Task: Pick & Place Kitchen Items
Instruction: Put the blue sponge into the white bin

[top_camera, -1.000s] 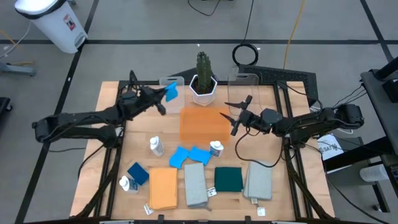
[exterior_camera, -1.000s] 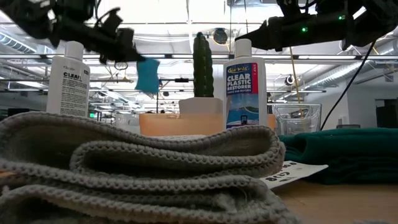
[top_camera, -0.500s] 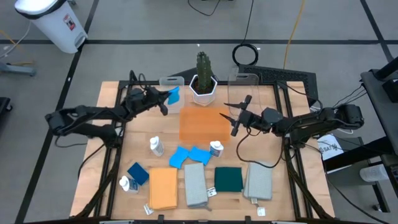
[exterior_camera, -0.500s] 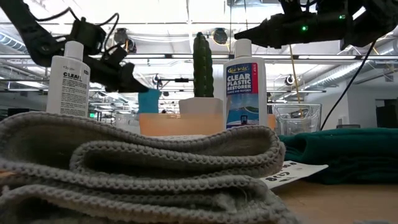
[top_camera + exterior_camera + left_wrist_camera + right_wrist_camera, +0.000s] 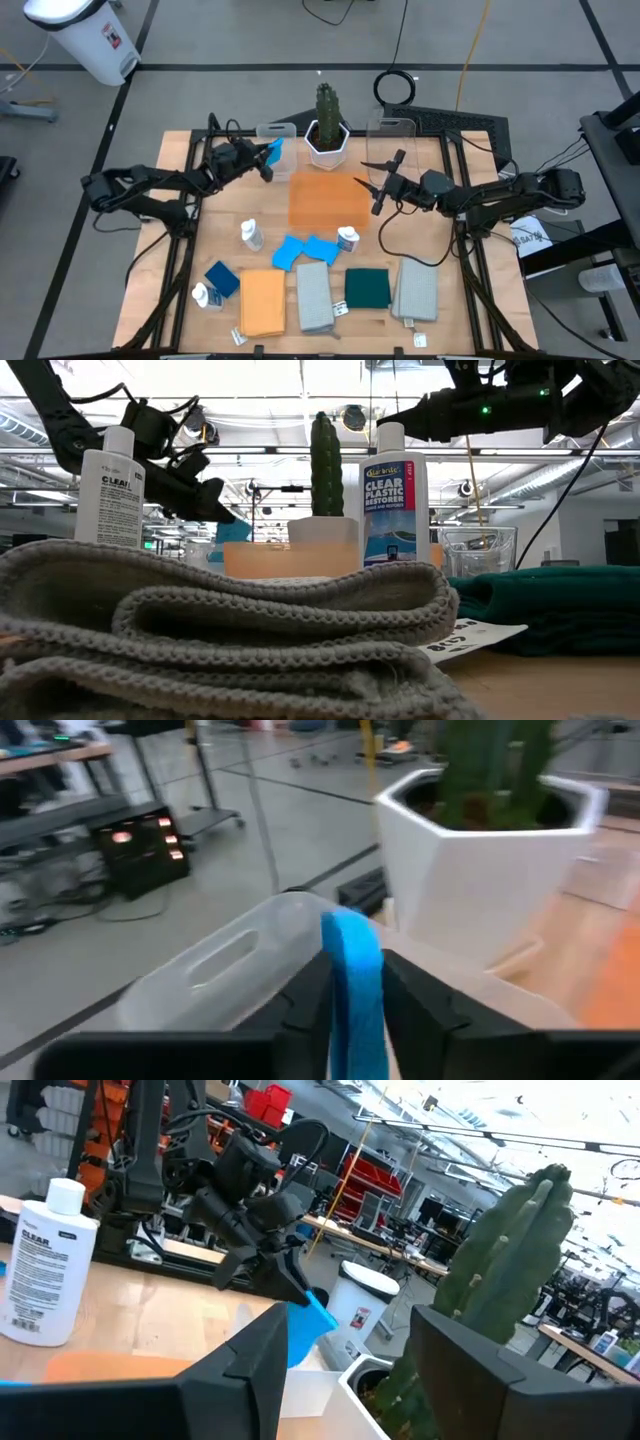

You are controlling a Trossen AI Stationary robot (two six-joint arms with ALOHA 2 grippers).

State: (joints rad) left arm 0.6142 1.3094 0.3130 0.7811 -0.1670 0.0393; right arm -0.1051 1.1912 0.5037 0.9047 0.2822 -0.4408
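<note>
High view: your left gripper (image 5: 268, 158) pinches a blue sponge (image 5: 275, 151) over the small clear bin (image 5: 272, 133) beside the cactus (image 5: 327, 125). Your right gripper (image 5: 372, 188) hovers at the orange tray's (image 5: 325, 201) edge, jaws spread, holding nothing. Count: four sponges, one held, two (image 5: 303, 249) clustered mid-table, one (image 5: 221, 278) near the front-left bottle; three bottles (image 5: 250, 234); four cloths (image 5: 263, 302), one orange, two grey, one green.

Low view: the sponge (image 5: 232, 531) hangs low behind the tray (image 5: 290, 558). Only two bottles show here.

Left wrist view: the sponge (image 5: 351, 982) stands on edge between the fingers (image 5: 416, 1003), just by the bin's (image 5: 220, 965) rim. Released here, it could catch the rim and fall outside.

Right wrist view: the cactus stands just behind the right finger; reaching forward risks striking it.
</note>
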